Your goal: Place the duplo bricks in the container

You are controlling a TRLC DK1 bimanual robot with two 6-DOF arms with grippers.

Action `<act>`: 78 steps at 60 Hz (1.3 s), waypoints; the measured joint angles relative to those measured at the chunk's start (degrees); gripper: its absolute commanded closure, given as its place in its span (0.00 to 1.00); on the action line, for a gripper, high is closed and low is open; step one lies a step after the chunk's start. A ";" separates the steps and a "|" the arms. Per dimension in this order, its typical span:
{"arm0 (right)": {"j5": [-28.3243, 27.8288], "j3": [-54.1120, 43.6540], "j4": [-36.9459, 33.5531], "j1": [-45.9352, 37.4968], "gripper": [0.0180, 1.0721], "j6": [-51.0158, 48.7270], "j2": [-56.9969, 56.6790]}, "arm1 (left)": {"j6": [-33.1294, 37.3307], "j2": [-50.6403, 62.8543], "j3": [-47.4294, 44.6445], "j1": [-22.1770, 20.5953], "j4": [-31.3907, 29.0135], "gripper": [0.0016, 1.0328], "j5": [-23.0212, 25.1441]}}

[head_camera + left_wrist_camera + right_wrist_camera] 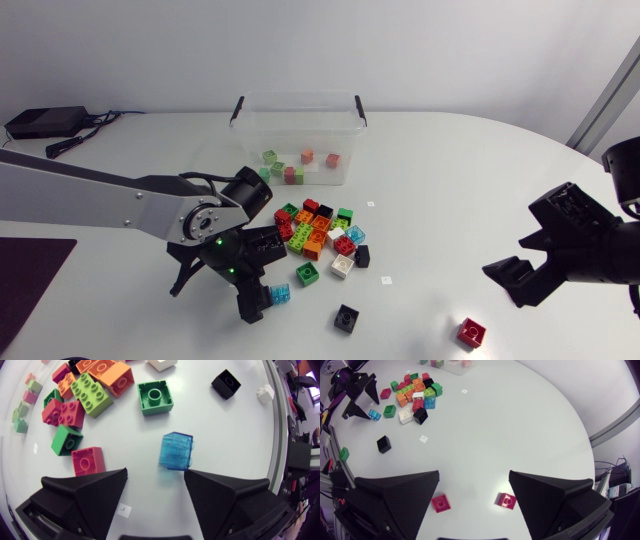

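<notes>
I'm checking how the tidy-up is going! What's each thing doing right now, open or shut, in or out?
Container: open, a few bricks inside.
Brick pile: loose on table, outside container.
Clear blue brick: on table, ungripped.
Left arm: jaws open, clear blue brick just ahead.
Right arm: jaws open, empty.

Tabletop (450, 170), contents by position.
- Container (297, 100): middle of the rear edge, with several bricks (290, 172) inside.
- Brick pile (318, 232): in front of the container, near the tabletop's middle.
- Left gripper (155, 471): front-left of the pile, with 1 nearest brick (176, 451) just ahead of its parted fingers.
- 1 single brick (347, 318): in front of the pile, apart from it.
- 2 outlying bricks (472, 332): front right, near the right gripper (507, 257).
</notes>
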 measured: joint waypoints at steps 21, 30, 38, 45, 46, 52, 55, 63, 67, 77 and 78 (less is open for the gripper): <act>-1.42 -0.63 -0.28 -4.61 0.05 -3.06 -0.70 | 2.82 0.04 0.74 -3.19 2.60 0.11 0.42; -1.55 -1.01 -0.42 -5.09 0.05 -3.61 -1.01 | 2.03 1.99 1.88 -4.20 2.56 0.12 0.46; -2.21 -1.07 -2.12 -5.44 0.05 -3.89 -1.64 | -0.92 5.22 4.31 -4.20 2.54 0.43 0.44; -2.40 -1.07 -6.78 -6.21 0.05 -4.00 -1.70 | -3.30 6.56 6.29 -4.17 2.08 0.79 1.77; -2.43 -1.07 -7.52 -6.29 0.05 -4.00 -1.70 | -3.54 6.69 6.51 -4.17 2.03 0.79 1.88; -2.62 -1.07 -11.04 -6.47 0.05 -4.28 -1.70 | -4.24 6.75 6.64 -4.20 1.25 0.80 2.08; -2.86 -1.07 -11.67 -6.45 0.05 -4.90 -1.70 | -4.35 6.75 6.64 -4.20 0.81 0.81 2.16; -3.21 -2.08 -10.91 -5.64 0.05 -9.35 -0.39 | -4.37 6.64 6.64 -4.17 0.20 0.82 2.58; -3.65 -3.89 -8.96 -4.15 0.05 -11.82 1.62 | -4.37 6.32 6.56 -4.11 -0.31 0.82 2.58; -3.63 -6.27 -4.00 0.37 0.05 -14.75 8.61 | -4.35 2.91 4.76 -3.10 -1.53 0.82 2.58; -3.56 -6.32 -3.56 0.85 0.05 -14.93 9.35 | -4.35 2.38 4.61 -2.95 -1.73 0.82 2.58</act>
